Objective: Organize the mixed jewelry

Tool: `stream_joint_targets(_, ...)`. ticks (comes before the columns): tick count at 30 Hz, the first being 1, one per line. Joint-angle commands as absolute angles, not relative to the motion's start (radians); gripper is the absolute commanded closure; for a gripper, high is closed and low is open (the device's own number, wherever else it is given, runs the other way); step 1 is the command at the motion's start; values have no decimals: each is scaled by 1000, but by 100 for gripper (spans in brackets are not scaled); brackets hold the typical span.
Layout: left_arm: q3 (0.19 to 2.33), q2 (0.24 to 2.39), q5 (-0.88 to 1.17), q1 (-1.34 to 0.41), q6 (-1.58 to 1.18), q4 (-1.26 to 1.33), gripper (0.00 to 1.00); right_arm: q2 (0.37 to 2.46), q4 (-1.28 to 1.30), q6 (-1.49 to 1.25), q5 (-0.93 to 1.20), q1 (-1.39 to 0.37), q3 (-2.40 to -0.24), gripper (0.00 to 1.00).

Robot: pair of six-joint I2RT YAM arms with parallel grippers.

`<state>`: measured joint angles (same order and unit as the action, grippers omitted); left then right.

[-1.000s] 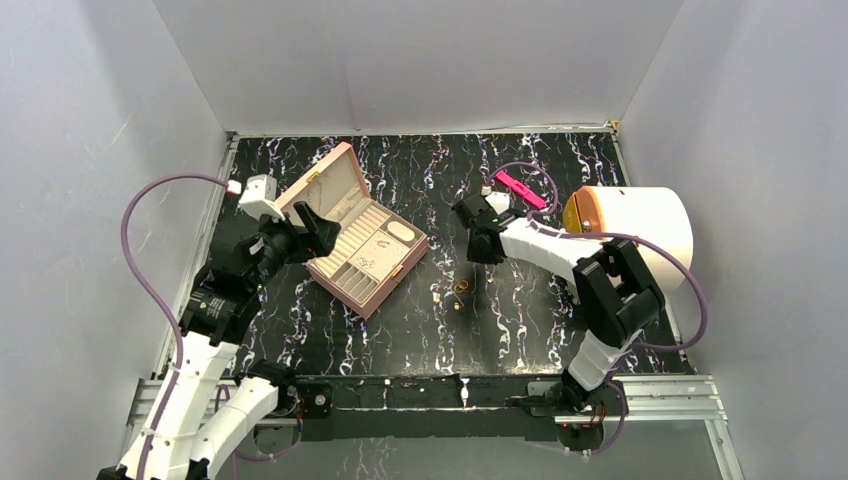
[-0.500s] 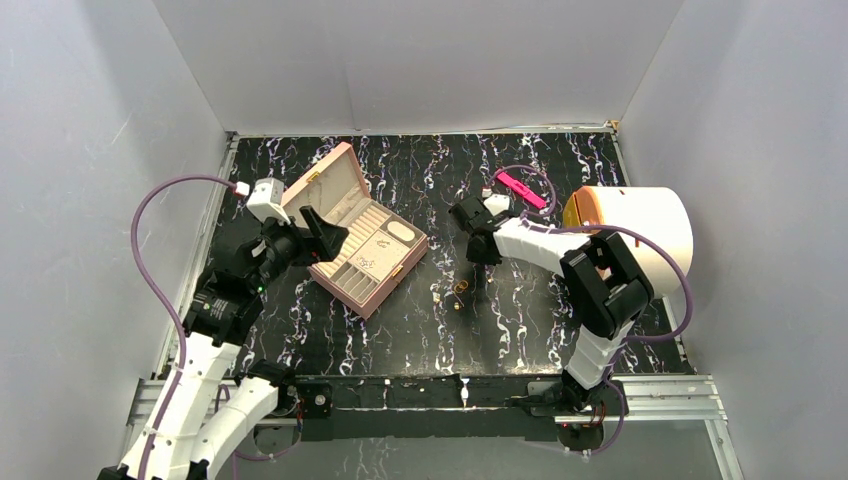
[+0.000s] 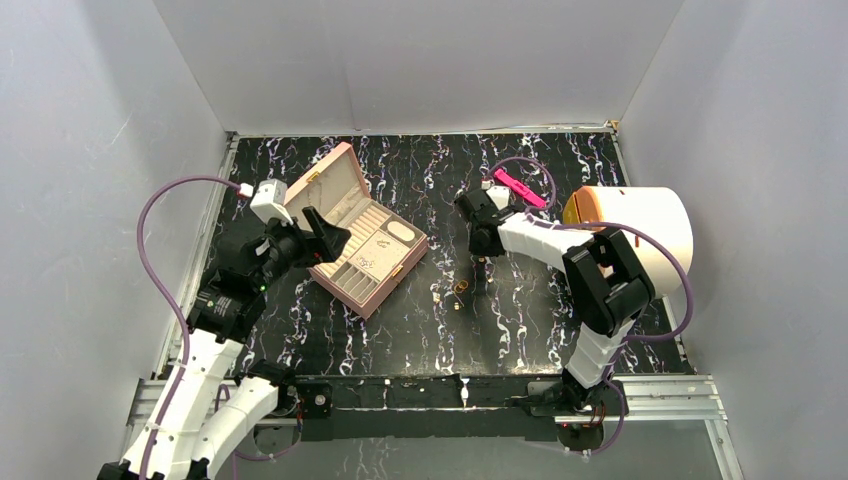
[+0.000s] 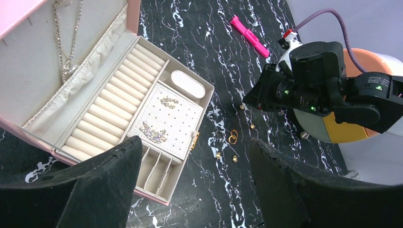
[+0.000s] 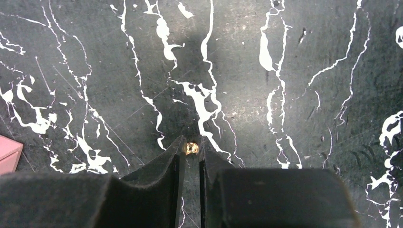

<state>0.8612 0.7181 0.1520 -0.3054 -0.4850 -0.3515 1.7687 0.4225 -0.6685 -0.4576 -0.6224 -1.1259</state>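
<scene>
Judged: gold stud (image 5: 191,148) tiny, light, slippery; pinch across body. Hold unconfirmed: right gripper (image 5: 192,141) near-shut astride it; left gripper (image 4: 195,142) wide, empty.

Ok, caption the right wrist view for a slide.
Jaws of the right gripper pinch a tiny gold stud over the black marbled table.

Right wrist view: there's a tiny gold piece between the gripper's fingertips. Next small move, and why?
Probably close the right gripper the last bit onto the gold piece before any lift. The piece sits at the very ends of the fingertips, and a narrow gap shows between the fingers, so I can't tell whether the hold is firm. Lifting now could drop it.
</scene>
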Motion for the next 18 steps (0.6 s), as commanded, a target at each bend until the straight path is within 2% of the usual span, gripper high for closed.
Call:
stream_joint_targets(1,861,724,176,-309,-495,-335,20,1773,386,-626,-428,-612,-1170,76)
stream_joint_targets(10,847,721,181,-310,-508,-330,20,1791,441,-668,-444,-603,-1174,77)
stream_joint_targets(18,829,720,182,-310,-512,-325,20,1781,486,-660,-405,-603,-1172,71)
